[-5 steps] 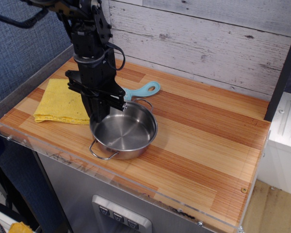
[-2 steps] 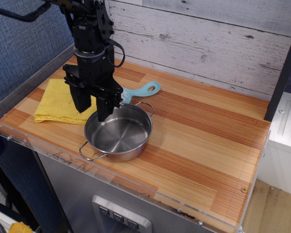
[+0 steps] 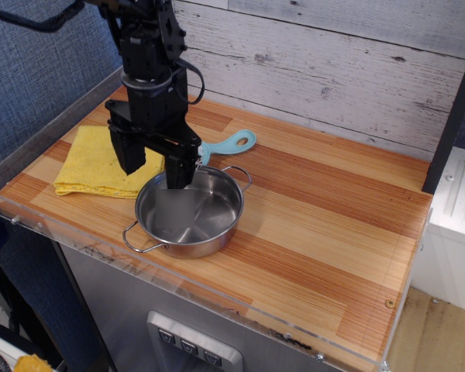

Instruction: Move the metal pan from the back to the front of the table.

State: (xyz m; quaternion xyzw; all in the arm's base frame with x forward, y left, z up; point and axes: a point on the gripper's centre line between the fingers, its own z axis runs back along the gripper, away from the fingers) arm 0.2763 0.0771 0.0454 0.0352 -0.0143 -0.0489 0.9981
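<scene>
Releasing cleanly is what matters for you now: the pan (image 3: 190,211) sits flat on the counter (image 3: 318,232) close to its front edge, so the move looks all but done. Your gripper (image 3: 151,163) hangs just above the pan's back-left rim with its fingers (image 3: 178,167) spread apart and holding nothing; one finger stands over the inside of the pan, the other outside it, above the yellow cloth (image 3: 97,161). Whether the inner finger touches the rim you cannot tell from this view, so treat it as a possible snag. Lift straight up, without sideways drift, so that neither finger catches the wall and drags or tips the pan toward the clear rim at the front. Keep the fingers wide until they are well above the pan's top. Mind the wire loop handle (image 3: 138,240) at the near side, which reaches close to the counter edge; a nudge forward could push it against that rim. Behind the pan lies a light-blue handle (image 3: 231,143) of some utensil, partly hidden, so avoid swinging backward low. Once clear, retreat upward and back.
</scene>
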